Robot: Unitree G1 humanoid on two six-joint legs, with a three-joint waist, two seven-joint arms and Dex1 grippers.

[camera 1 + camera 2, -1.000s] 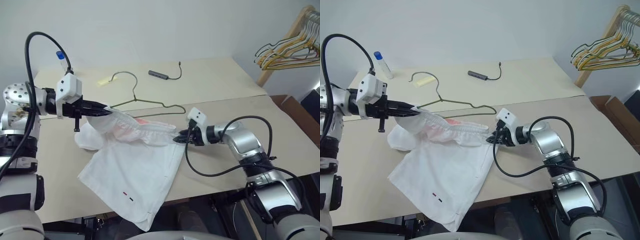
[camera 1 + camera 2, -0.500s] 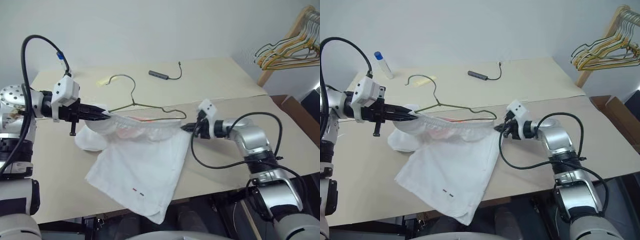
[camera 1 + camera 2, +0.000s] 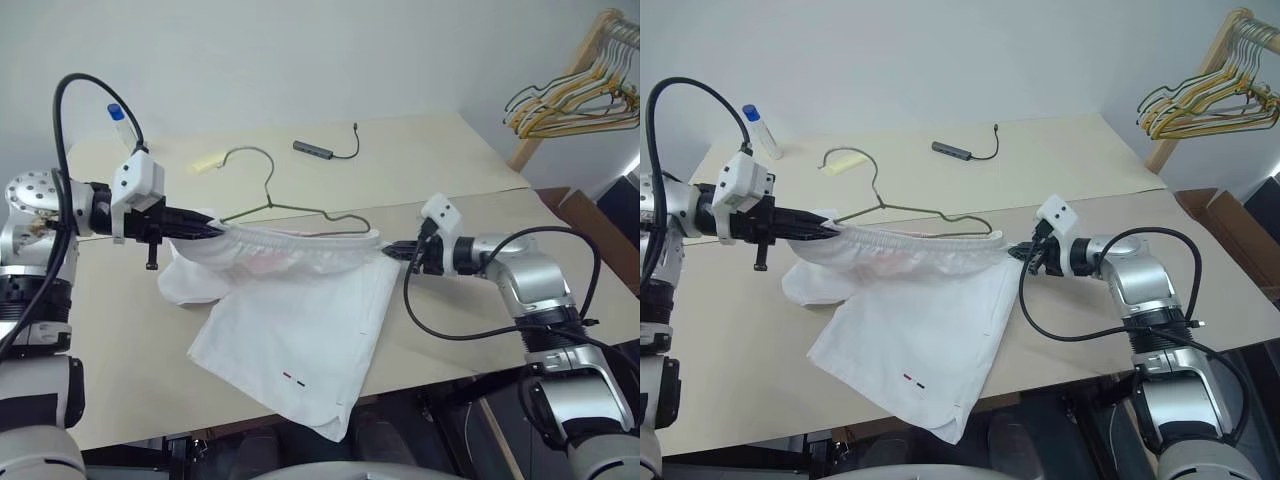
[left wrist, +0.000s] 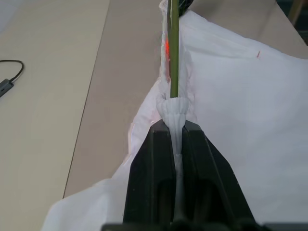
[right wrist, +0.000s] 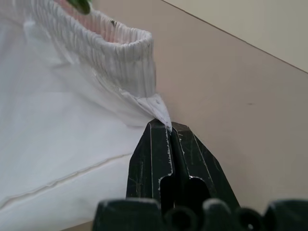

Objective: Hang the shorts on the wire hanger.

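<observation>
The white shorts (image 3: 300, 320) hang stretched by their gathered waistband (image 3: 300, 243) between my two grippers, legs drooping onto the table and over its front edge. My left gripper (image 3: 215, 230) is shut on the waistband's left end (image 4: 174, 109). At the right end, my right gripper (image 3: 392, 252) is shut on a corner of the waistband (image 5: 161, 113). The wire hanger (image 3: 268, 200) lies with its left end inside the waistband and its right end at the opening, its hook (image 3: 245, 152) toward the table's back; its lower bar runs along the waistband (image 4: 173, 48).
A beige table (image 3: 460, 180) in two sections carries a small grey adapter with a cable (image 3: 318, 149), a yellow note (image 3: 208, 163) and a bottle with a blue cap (image 3: 761, 129). A bunch of hangers on a wooden pole (image 3: 570, 95) stands at the far right.
My right gripper has pulled the waistband's right end to the right and slightly up, stretching the waistband taut. The shorts' legs slid right with it. My left gripper kept its place.
</observation>
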